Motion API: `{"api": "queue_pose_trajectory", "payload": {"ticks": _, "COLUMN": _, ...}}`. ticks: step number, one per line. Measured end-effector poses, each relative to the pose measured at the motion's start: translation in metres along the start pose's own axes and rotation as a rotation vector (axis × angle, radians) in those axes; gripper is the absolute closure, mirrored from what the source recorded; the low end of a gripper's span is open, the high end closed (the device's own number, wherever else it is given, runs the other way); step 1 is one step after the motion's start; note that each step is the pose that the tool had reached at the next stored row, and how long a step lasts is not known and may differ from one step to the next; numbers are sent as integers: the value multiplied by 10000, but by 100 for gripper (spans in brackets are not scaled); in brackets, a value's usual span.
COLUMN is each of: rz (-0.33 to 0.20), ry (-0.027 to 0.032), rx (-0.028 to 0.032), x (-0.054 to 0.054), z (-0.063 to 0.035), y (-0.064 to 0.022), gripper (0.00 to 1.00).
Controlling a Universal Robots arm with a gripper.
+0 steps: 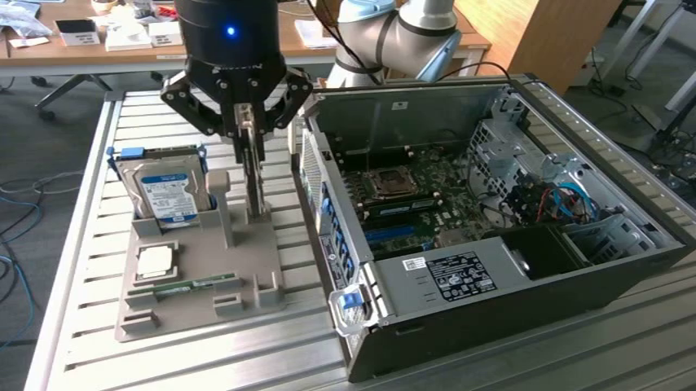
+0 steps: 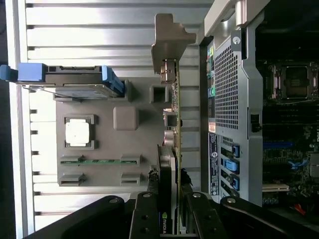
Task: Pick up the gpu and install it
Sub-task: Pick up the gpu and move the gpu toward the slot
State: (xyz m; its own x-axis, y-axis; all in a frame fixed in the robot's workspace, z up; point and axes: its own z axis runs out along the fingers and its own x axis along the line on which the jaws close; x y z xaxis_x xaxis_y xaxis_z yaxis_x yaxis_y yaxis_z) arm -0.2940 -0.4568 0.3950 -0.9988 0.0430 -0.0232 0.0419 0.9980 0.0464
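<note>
The gripper [image 1: 248, 130] stood clamped on the gpu [image 1: 257, 175], its black linked fingers pressing both faces of the card near the upper edge. The card stood upright on the grey tray [image 1: 179, 305], thin and dark, edge-on to the wrist camera. A bent silver bracket [image 2: 172, 37] closed off one end. Its lower edge sat at the tray's slot, and whether it had lifted clear could not be told.

The pick-up looked to be the step in hand, with the grasp made and no install begun. Freeing the card likely called for a straight pull along its own plane with no tilt, since the slot walls held it closely.

The tray itself was matt moulded plastic with blocky posts and pockets. On it, well apart from the card, a hard drive [image 1: 169, 191] with a blue-white label leaned in blue rails. A square metal-topped chip [image 1: 156, 261] lay flat and a slim green memory stick [image 1: 185, 285] stood on its long edge.

Under the tray ran a ribbed aluminium table [image 1: 87, 244]. Just beside the tray lay the open computer case [image 1: 522, 326], dark sheet steel with a perforated rear wall, and the motherboard [image 1: 425, 179] was bare inside.
</note>
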Motion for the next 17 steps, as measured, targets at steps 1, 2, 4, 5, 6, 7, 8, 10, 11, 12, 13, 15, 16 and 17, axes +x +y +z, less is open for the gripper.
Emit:
{"api": "queue_pose_trajectory", "payload": {"ticks": 1, "rz": 0, "ry": 1, "rx": 1, "x": 0, "z": -16, "y": 1, "gripper": 73}}
{"api": "queue_pose_trajectory", "payload": {"ticks": 2, "rz": 0, "ry": 1, "rx": 1, "x": -1, "z": -31, "y": 1, "gripper": 73}}
{"api": "queue_pose_trajectory", "payload": {"ticks": 4, "rz": 0, "ry": 1, "rx": 0, "x": -1, "z": -57, "y": 3, "gripper": 73}}
{"api": "queue_pose_trajectory", "payload": {"ticks": 5, "rz": 0, "ry": 0, "rx": 0, "x": -1, "z": -68, "y": 3, "gripper": 73}}
{"api": "queue_pose_trajectory", "payload": {"ticks": 6, "rz": 0, "ry": 1, "rx": 0, "x": -2, "z": -78, "y": 4, "gripper": 73}}
{"api": "queue_pose_trajectory", "payload": {"ticks": 7, "rz": 0, "ry": 0, "rx": 1, "x": -2, "z": -90, "y": 4, "gripper": 73}}
{"api": "queue_pose_trajectory", "payload": {"ticks": 8, "rz": 0, "ry": 1, "rx": 1, "x": -2, "z": -102, "y": 5, "gripper": 73}}
{"api": "queue_pose_trajectory", "payload": {"ticks": 10, "rz": 0, "ry": 0, "rx": 0, "x": -3, "z": -122, "y": 5, "gripper": 73}}
{"api": "queue_pose_trajectory", "payload": {"ticks": 11, "rz": 0, "ry": 0, "rx": 0, "x": -3, "z": -127, "y": 6, "gripper": 73}}
{"api": "queue_pose_trajectory", "payload": {"ticks": 12, "rz": 0, "ry": -1, "rx": -1, "x": -3, "z": -127, "y": 6, "gripper": 73}}
{"api": "queue_pose_trajectory", "payload": {"ticks": 13, "rz": 0, "ry": 0, "rx": -1, "x": -3, "z": -128, "y": 6, "gripper": 73}}
{"api": "queue_pose_trajectory", "payload": {"ticks": 15, "rz": 0, "ry": 1, "rx": 1, "x": -3, "z": -129, "y": 6, "gripper": 73}}
{"api": "queue_pose_trajectory", "payload": {"ticks": 16, "rz": 0, "ry": 1, "rx": 1, "x": -3, "z": -129, "y": 6, "gripper": 73}}
{"api": "queue_pose_trajectory", "payload": {"ticks": 17, "rz": 0, "ry": 1, "rx": 1, "x": -4, "z": -129, "y": 6, "gripper": 73}}
